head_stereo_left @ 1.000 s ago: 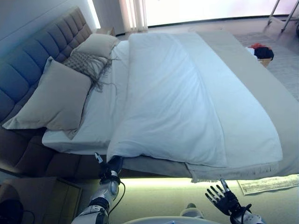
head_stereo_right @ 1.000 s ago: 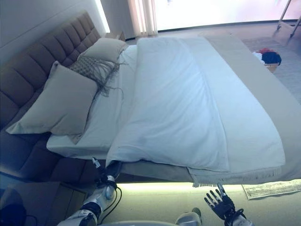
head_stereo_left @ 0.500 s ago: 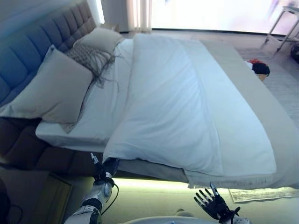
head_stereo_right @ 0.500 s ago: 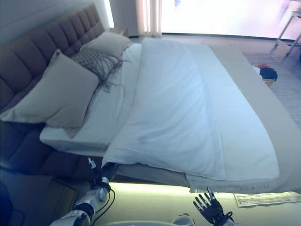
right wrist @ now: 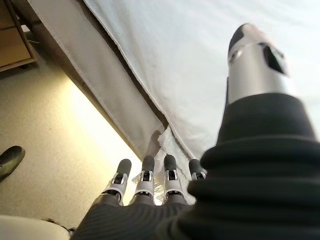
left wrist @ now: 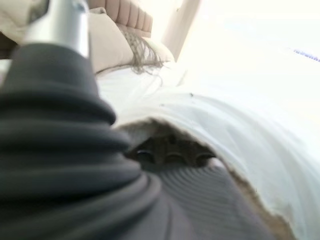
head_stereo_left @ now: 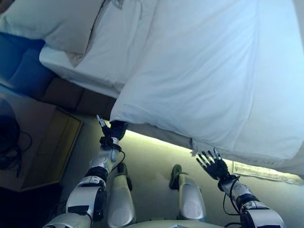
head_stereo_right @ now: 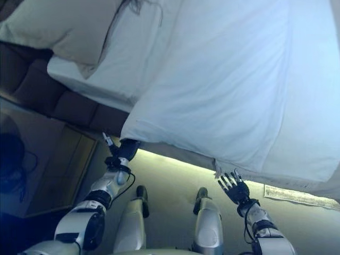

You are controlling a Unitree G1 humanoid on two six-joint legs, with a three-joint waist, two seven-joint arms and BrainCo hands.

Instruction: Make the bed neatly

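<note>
A white duvet [head_stereo_left: 204, 71] covers most of the bed, its near edge hanging over the side. A beige cover [right wrist: 100, 75] lies under it, with a fringed corner [right wrist: 167, 150]. A beige pillow [head_stereo_left: 52, 23] lies at the head end on the white sheet [head_stereo_left: 109, 52]. My left hand [head_stereo_left: 113, 130] is at the duvet's near corner, reaching under its edge [left wrist: 240, 130]. My right hand [head_stereo_left: 213, 167] is open with fingers [right wrist: 145, 175] spread, just below the bed's side by the fringed corner, touching nothing.
A wooden nightstand [head_stereo_left: 52, 147] stands to the left of the bed by the padded headboard [head_stereo_left: 19, 66]. The dark bed base [head_stereo_left: 90, 102] has a lit strip under it. A patterned rug lies on the floor at the right.
The camera has tipped down, so the far half of the bed has left the view. My right hand has shifted a little by the bed's edge. My left hand stays at the duvet corner.
</note>
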